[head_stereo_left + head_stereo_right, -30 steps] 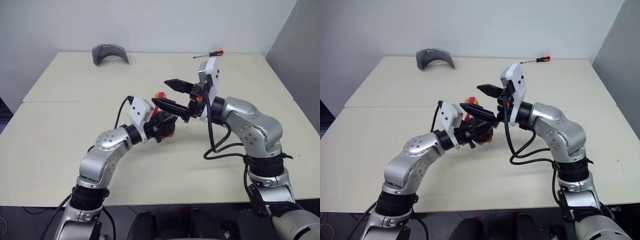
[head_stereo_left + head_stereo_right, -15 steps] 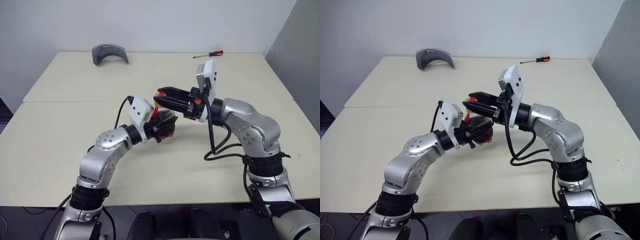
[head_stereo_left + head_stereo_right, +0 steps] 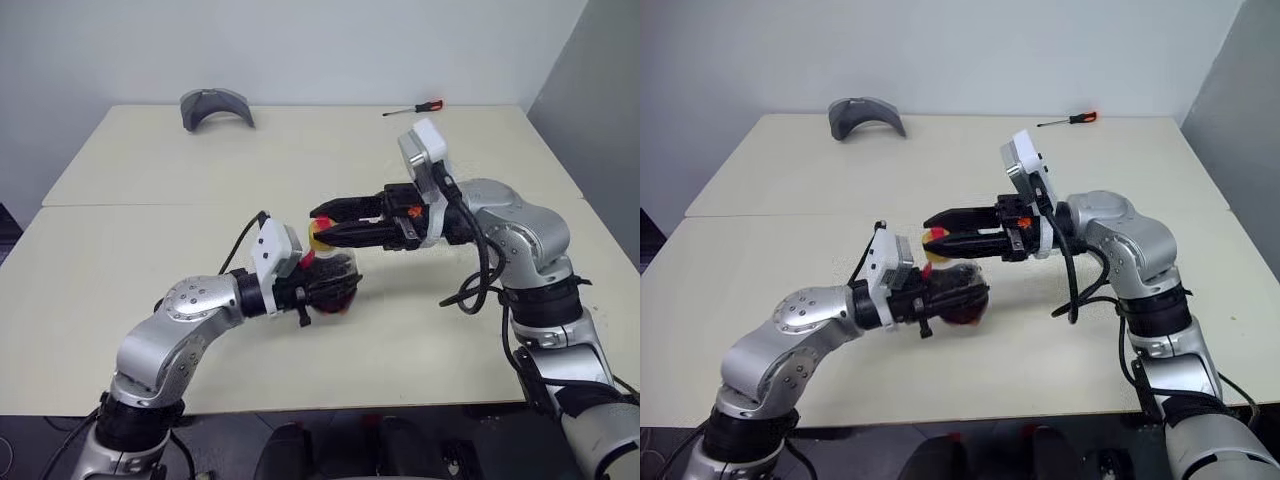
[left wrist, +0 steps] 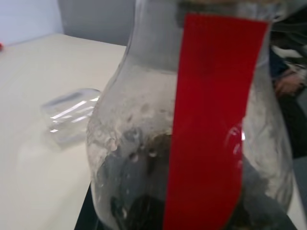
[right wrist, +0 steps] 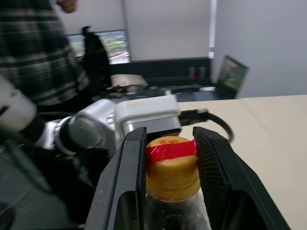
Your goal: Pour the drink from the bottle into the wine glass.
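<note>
Our right gripper (image 5: 165,163) has just closed from wide open onto the cap (image 5: 171,167) of the bottle (image 3: 335,283), held above mid-surface by our clamped left gripper (image 3: 940,292), and unscrewing is under way.

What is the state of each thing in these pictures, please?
Bottle: held above the table by the left tool, part full of dark drink.
Cap: still on, between the right tool's fingers.
Screwdriver: lying on the far table edge.
Grey curved object: resting on the table.
</note>
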Robot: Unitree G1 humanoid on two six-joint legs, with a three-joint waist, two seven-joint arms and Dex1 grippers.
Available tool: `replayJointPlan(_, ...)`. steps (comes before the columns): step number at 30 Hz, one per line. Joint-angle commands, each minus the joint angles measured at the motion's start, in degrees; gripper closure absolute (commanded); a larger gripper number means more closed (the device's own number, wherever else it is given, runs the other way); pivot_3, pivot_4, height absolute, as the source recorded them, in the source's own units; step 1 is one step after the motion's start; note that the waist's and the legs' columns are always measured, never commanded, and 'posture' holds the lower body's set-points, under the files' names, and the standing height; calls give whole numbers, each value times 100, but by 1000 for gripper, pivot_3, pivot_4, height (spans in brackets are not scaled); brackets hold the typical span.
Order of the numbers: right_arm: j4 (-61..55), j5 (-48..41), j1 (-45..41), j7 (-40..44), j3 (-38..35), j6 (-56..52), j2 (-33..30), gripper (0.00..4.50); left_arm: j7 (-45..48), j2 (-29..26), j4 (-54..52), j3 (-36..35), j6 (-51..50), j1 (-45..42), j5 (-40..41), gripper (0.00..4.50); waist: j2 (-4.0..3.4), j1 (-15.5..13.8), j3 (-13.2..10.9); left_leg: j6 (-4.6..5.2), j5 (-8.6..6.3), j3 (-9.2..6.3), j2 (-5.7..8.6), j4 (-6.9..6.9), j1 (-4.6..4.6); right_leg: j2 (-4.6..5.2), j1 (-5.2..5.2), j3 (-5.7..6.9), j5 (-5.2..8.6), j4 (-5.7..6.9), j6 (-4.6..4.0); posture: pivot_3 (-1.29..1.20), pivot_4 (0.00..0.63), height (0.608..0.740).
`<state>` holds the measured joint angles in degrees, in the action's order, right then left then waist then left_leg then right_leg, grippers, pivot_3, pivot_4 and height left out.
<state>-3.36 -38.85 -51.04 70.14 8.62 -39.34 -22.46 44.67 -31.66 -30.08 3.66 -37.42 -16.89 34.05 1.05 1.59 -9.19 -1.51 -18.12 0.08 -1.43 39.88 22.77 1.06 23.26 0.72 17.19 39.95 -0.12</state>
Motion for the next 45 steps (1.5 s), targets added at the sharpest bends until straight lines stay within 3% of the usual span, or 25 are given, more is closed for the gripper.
replayJointPlan(1, 124, 99, -296, 307, 144, 197, 41, 3335, 120, -49, -577, -76, -48, -50, 396, 2852, 0, -1, 0, 0, 0, 0, 0, 0, 0, 0, 0, 0, 0, 0, 0, 0, 150, 740)
replayJointPlan(4, 300, 102, -378, 269, 59, 170, 76, 3335, 53, -97, -558, -125, -33, 28, 377, 2852, 0, -3, 0, 0, 0, 0, 0, 1, 0, 0, -1, 0, 0, -2, 0, 0, 150, 740)
replayJointPlan(14, -116, -59, -56, -771, -556, -192, -103, 45, -248, 46, -100, -207, 303, 323, -32, 2852, -1, -10, -1, -1, 1, 1, 1, 1, 2, 1, -1, -1, 0, -2, 0, 0, 150, 740)
replayJointPlan(20, -852, -193, 321, -1564, -813, -398, -86, 45, -815, 394, 399, -227, 328, 43, -345, 2852, 0, -18, -1, 0, 0, 1, 0, 0, 3, 1, -1, 0, 0, -1, 0, 0, 150, 740)
replayJointPlan(28, -941, 1001, 421, -2465, -110, 359, 259, 45, -867, 660, 956, 8, 444, -640, -664, 2852, 0, -9, -1, -3, 2, 3, 1, -1, 2, 0, 0, -1, 0, 0, 0, 0, 150, 740)
replayJointPlan(36, -594, 1151, 178, -2645, -95, 492, 639, 45, -801, 706, 943, 59, 427, -739, -707, 2852, 0, -6, -1, -16, 9, 4, 1, 0, 3, 1, 2, -2, 0, 0, 0, 0, 150, 740)
replayJointPlan(45, -523, 1274, 211, -2509, -99, 544, 493, 45, -815, 687, 870, -39, 344, -771, -677, 2852, 0, -7, -1, -13, 7, 3, 1, -1, 3, 1, 2, -2, 0, -1, 0, 0, 150, 740)
